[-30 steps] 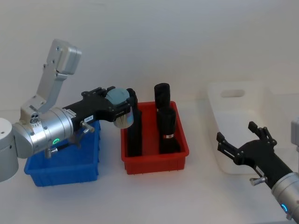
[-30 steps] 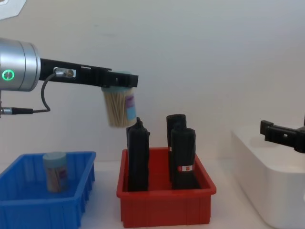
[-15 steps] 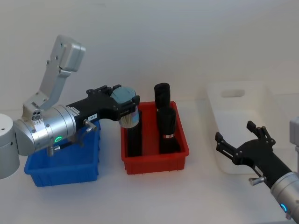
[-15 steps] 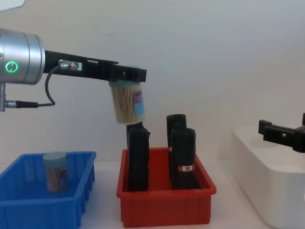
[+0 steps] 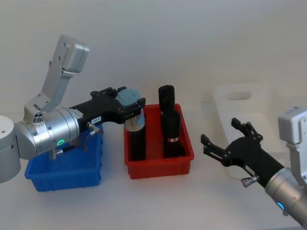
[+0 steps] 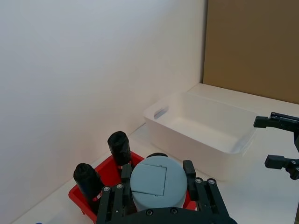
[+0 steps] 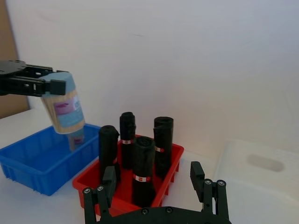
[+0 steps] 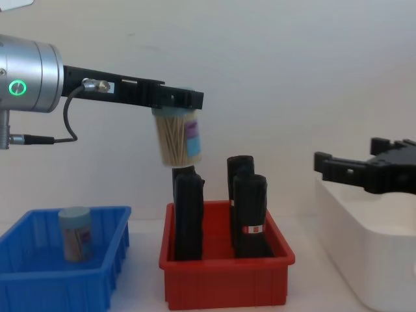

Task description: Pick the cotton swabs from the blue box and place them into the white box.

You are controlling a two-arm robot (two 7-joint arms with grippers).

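Your right claw (image 5: 218, 131) is nearest, spread wide with nothing in it, hanging off the bench (image 5: 158, 201) by the near left corner of the white box (image 8: 367, 247). The blue box (image 8: 52, 286) sits on your left side of the bench with one of the cotton swabs (image 8: 75, 233) standing upright in it, lid on. Just beside it to the right is the red bin (image 8: 224, 283), holding tall black objects (image 8: 250, 214) on end. Your left claw (image 5: 129, 100) reaches out level from the left and is clamped on the lid end of a second swab tub (image 8: 180, 140). That tub hangs clear of the blue box, slightly tilted, over the left side of the red bin, its base just above the top of the left black object; you can't tell whether they touch. The white box is farthest right, well apart from the held tub.
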